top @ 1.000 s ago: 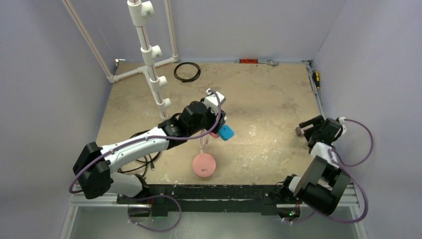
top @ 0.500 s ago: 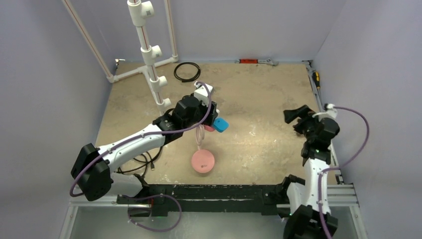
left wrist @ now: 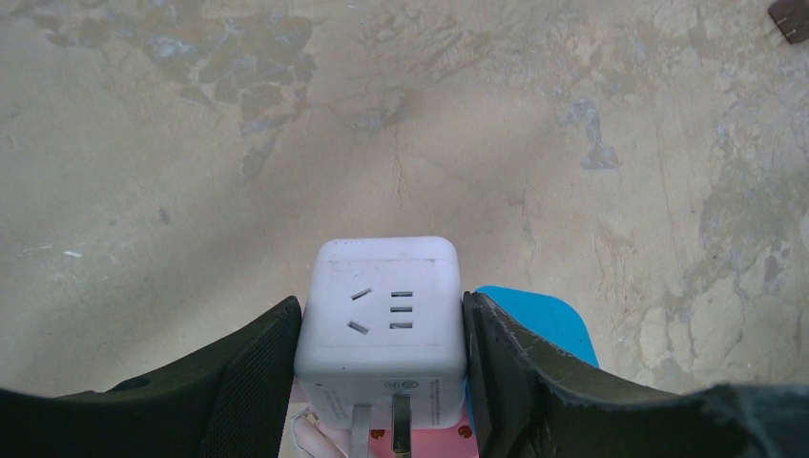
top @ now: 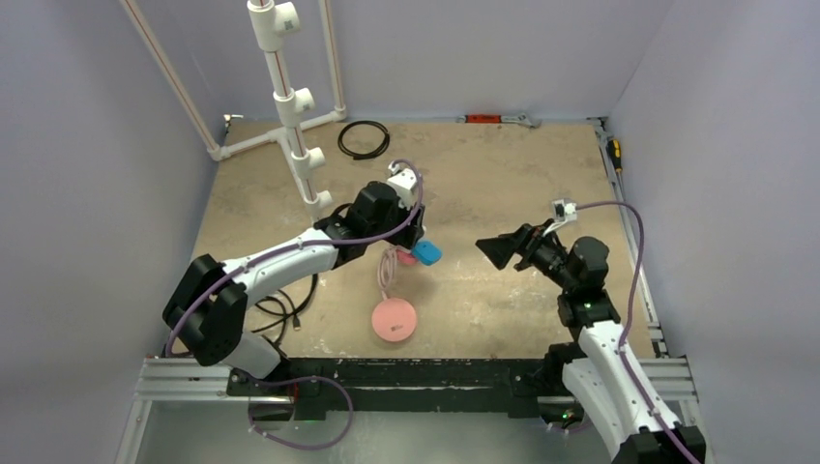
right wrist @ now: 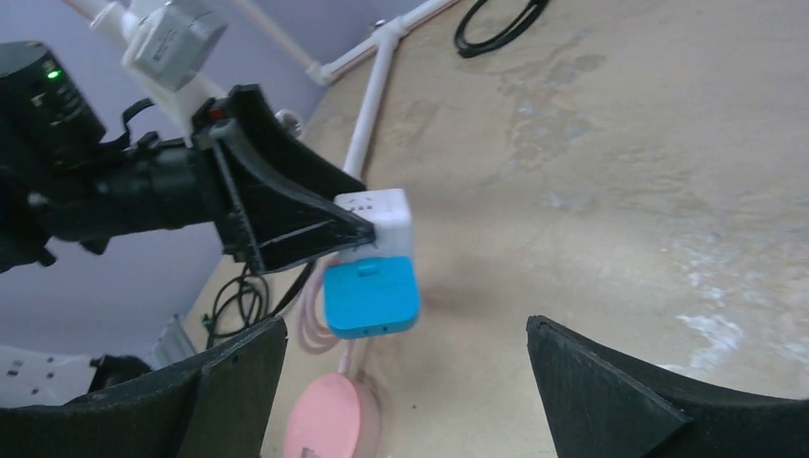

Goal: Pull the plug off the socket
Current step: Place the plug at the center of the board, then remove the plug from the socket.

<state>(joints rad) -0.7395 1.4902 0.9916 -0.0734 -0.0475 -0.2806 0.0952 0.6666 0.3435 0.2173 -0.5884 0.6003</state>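
My left gripper is shut on the white cube socket and holds it above the table. The socket also shows in the right wrist view. A blue plug sits on the socket's right side; it shows in the top view and behind my right finger in the left wrist view. A pink part with a pink cable hangs under the socket. My right gripper is open, in the air right of the blue plug, pointing at it with a gap between; its fingers frame the plug.
A flat pink disc lies on the table near the front edge. A white pipe stand rises at the back left. A black cable ring lies at the back. Black cables lie by the left arm. Tools lie along the back wall.
My right arm has swung in from the right edge toward the middle, and now points at the blue plug. My left gripper has shifted slightly with the socket and the disc moved a little.
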